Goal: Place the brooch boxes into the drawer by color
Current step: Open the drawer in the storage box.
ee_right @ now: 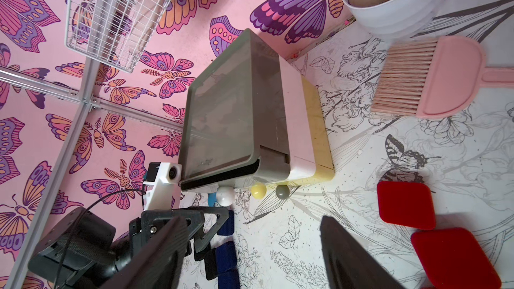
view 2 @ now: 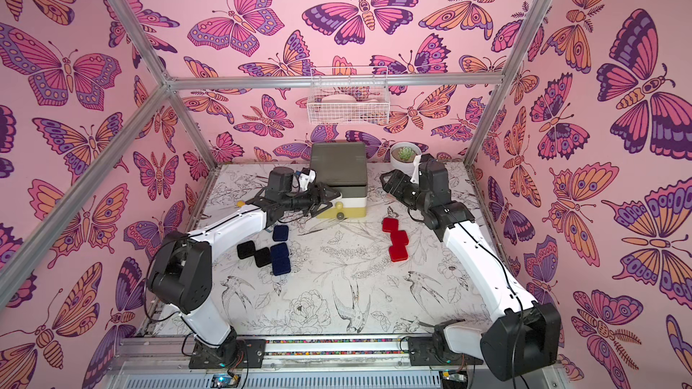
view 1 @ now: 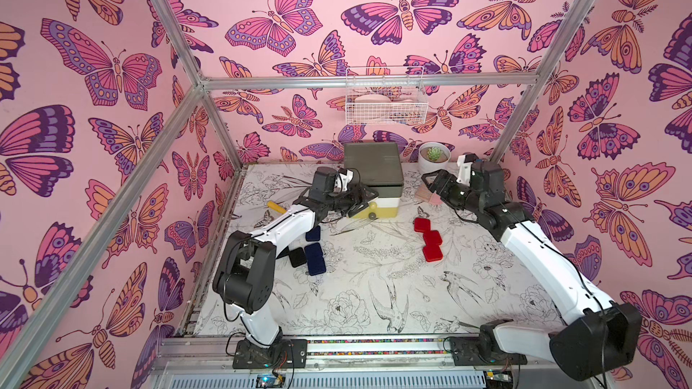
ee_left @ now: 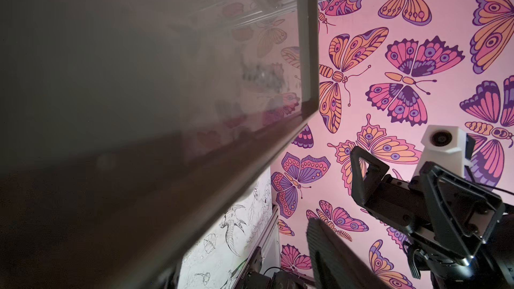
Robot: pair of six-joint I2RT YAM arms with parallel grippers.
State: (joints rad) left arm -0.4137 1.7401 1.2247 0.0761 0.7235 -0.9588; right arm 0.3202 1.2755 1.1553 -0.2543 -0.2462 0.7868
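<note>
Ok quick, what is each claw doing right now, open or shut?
Left gripper: by the drawer; jaws part open.
Right gripper: jaws open, holding nothing.

Brooch boxes (view 1: 432, 237) scattered before drawer (view 1: 374, 172)

The left arm (view 1: 296, 218) and right arm (view 1: 543, 260) have white shells, black joints and thin black cables

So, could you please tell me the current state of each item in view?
Drawers: all three look shut.
Left gripper: at the drawer knobs; part open.
Right gripper: open, empty.
Red boxes: closed, on the table, touching in a row.
Blue boxes: closed, on the table.
Black boxes: closed, on the table.
Brush: lying flat.
Plant pot: upright.
</note>
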